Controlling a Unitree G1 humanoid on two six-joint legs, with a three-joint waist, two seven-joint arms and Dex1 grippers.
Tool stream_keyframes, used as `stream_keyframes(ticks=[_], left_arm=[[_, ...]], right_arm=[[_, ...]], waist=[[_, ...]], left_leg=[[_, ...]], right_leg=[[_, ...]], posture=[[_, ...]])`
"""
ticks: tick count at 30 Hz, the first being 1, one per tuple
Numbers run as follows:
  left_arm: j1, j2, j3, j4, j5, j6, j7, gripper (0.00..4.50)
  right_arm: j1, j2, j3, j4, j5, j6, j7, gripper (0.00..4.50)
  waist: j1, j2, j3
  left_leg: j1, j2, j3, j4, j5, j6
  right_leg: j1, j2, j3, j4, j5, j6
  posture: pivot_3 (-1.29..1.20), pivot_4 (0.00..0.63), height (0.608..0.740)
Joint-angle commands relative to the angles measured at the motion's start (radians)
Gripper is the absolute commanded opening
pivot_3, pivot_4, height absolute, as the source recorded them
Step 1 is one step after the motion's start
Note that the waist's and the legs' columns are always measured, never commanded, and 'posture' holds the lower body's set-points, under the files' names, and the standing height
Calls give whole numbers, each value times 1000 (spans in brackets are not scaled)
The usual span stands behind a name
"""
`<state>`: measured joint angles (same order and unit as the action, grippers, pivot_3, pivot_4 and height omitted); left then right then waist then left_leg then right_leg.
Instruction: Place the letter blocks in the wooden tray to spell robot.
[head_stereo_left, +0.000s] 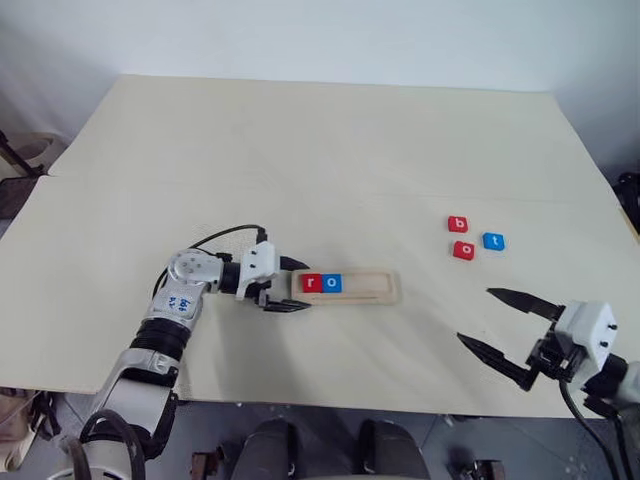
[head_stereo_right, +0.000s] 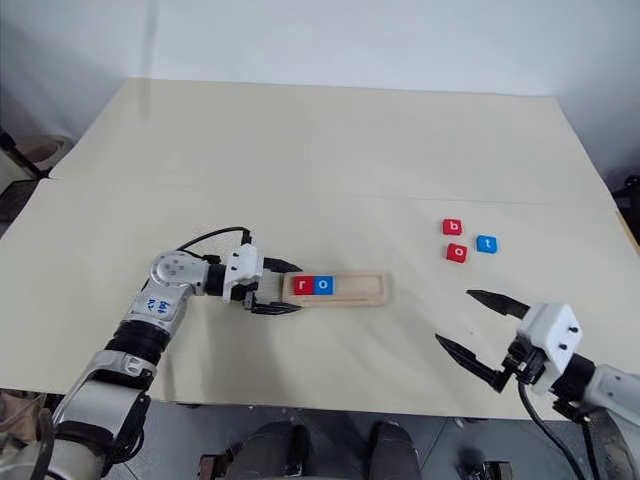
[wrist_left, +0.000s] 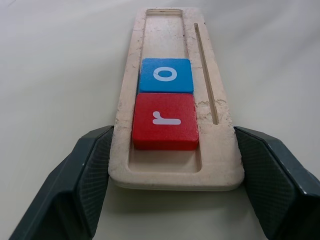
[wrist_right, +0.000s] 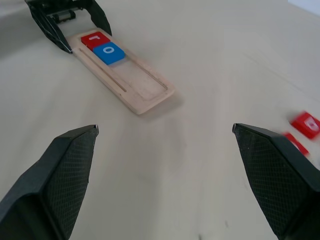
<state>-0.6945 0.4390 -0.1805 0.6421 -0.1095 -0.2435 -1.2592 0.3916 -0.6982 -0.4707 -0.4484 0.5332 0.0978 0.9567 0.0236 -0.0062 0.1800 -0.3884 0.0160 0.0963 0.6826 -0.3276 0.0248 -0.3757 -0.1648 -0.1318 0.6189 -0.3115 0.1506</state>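
Left gripper (head_stereo_left: 283, 286) straddled the wooden tray (wrist_left: 176, 176) end, clamping it; right gripper (head_stereo_left: 508, 327) gaped empty — jerking could shove tray, unseating r (wrist_left: 166, 120) and o (wrist_left: 165, 75).

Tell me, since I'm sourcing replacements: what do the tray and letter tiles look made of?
The long pale wooden tray looks like unfinished light wood: matte, rough-edged, faintly grained. The small square red r tile and blue o tile look smoothly painted, possibly wood or plastic.

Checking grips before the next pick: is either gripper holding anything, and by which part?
The left gripper straddles the wooden tray's near end, clamping it. The right gripper is open, empty.
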Motion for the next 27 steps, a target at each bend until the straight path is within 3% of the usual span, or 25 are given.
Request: stream_keyframes(ticks=[1,11,13,15,27], left_arm=[[-23,-2,-11,25,9,-10,-27,3392],[-39,12,-11,68,15,18,-63,3392],[-41,11,0,71,9,38,-56,4119],[-42,8,16,62,-13,73,-62,4430],[42,105,201,-8,-161,1,-86,4430]], right_arm=[[26,9,-38,-54,28,3,-10,4500],[44,15,-33,-79,34,14,-28,4500],[40,15,-29,-78,33,15,-30,4500],[34,15,-23,-76,33,18,-32,4500],[51,82,-86,-31,17,-2,-105,4500]], waist=[[-2,0,0],[1,0,0],[1,0,0],[0,0,0],[-1,0,0]], left_leg=[[1,0,0,0,0,0],[0,0,0,0,0,0],[0,0,0,0,0,0],[1,0,0,0,0,0],[0,0,-1,0,0,0]], right_leg=[[0,0,0,0,0,0],[0,0,0,0,0,0],[0,0,0,0,0,0],[0,0,0,0,0,0],[0,0,0,0,0,0]], posture=[[0,150,740],[0,150,740],[0,150,740],[0,150,740],[0,150,740]])
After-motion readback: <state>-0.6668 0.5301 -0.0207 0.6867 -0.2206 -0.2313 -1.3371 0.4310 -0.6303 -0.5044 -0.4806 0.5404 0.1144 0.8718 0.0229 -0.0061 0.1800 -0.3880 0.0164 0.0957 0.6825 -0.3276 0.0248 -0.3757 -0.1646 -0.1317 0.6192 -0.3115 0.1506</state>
